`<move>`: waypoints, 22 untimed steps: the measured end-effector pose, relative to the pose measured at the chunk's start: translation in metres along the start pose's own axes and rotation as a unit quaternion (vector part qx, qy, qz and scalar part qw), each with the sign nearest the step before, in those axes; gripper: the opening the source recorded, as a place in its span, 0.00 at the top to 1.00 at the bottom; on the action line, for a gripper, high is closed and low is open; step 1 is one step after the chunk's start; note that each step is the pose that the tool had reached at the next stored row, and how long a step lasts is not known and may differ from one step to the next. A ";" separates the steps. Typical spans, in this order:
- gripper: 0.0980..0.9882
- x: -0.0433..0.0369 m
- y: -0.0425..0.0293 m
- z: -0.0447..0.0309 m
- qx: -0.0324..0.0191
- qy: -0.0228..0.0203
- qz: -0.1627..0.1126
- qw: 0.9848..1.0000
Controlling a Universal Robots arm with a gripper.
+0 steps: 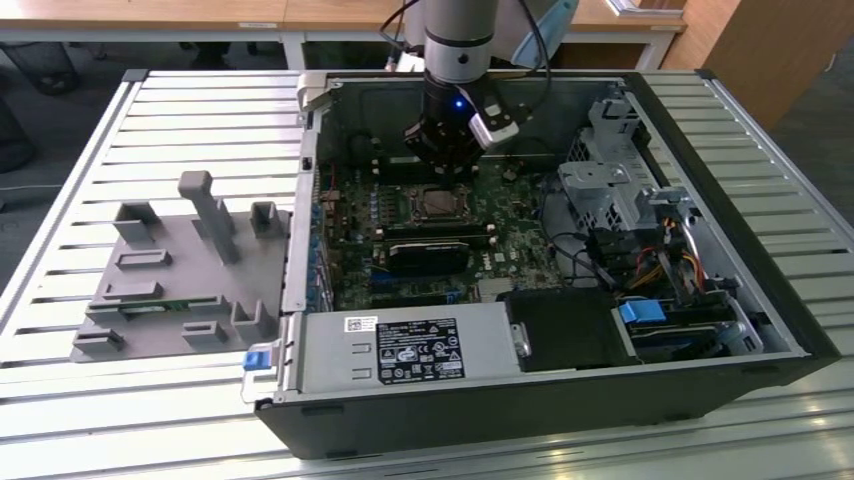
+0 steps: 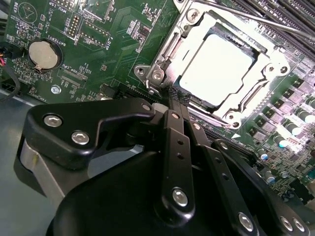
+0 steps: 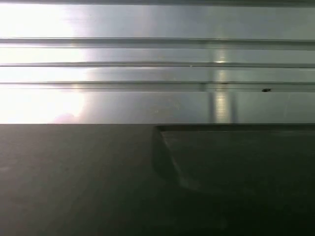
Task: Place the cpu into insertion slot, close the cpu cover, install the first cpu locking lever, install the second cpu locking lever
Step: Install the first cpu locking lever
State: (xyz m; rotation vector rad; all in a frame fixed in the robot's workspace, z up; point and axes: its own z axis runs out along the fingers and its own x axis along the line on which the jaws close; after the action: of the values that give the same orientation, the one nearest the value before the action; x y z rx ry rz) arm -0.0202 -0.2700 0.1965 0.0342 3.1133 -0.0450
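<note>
1. Nearest my second wrist camera I saw the gripper, its two black fingers pressed together with nothing between them, the tips ending just beside the socket's edge.
2. Right beyond those tips lay the cpu, its pale metal top seated flat inside the insertion slot; the chip sat just ahead of the fingertips, not between them, and I could not tell whether the tips touched the socket frame.
3. The cpu cover was down around the chip, its silvery frame bordering the bright square on all sides.
4. A thin locking lever ran as a metal rod along the far side of the socket.
5. Further off on the green motherboard I noted a round coin cell battery.
6. In the exterior view, the gripper hung over the board inside the open computer case, just behind the socket and cpu.
7. A grey fixture block stood well apart on the slatted table, at the exterior view's left.
</note>
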 end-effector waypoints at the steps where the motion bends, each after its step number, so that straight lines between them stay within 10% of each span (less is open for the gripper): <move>1: 0.99 0.0000 0.0002 0.0002 0.000 0.000 0.000 1.000; 22: 0.99 -0.0009 0.0007 -0.0078 -0.001 0.000 0.000 1.000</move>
State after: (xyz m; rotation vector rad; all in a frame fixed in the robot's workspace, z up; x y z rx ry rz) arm -0.0196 -0.2691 0.2043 0.0343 3.1126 -0.0405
